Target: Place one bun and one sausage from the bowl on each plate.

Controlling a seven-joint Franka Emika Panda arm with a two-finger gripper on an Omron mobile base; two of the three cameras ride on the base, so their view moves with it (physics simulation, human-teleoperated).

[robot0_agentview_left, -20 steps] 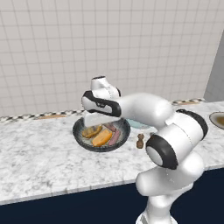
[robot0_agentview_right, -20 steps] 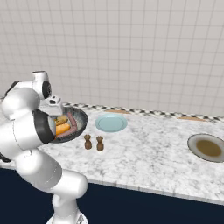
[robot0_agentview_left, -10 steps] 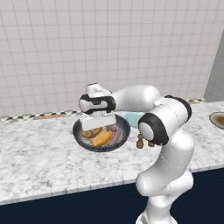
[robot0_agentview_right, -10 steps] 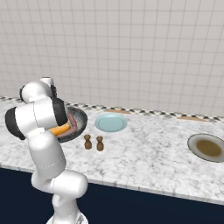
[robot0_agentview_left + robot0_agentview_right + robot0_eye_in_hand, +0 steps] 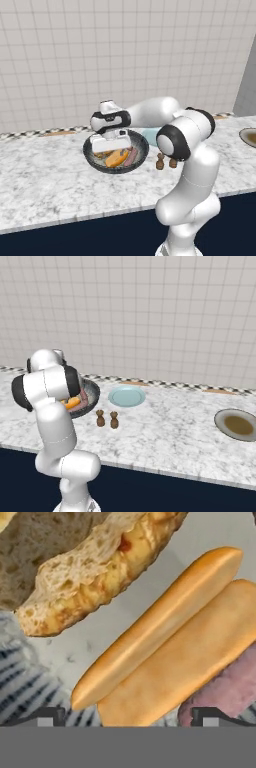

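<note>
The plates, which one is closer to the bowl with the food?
The pale blue plate is closer; it sits just right of the bowl. The brownish-rimmed plate lies far off at the counter's right end.

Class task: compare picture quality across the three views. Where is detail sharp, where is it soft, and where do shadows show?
Hand view: bun fills the frame, crust texture soft and smeared. Left base view: bowl reads clearly, with a faint shadow beneath it on the counter. Right base view: even lighting, with the arm covering part of the bowl.

Simulated kitchen: marble-look counter [image 5: 165,421], white tiled wall [image 5: 150,311], plates [image 5: 127,396], shakers [image 5: 107,419], bowl [image 5: 95,161] of food.
</note>
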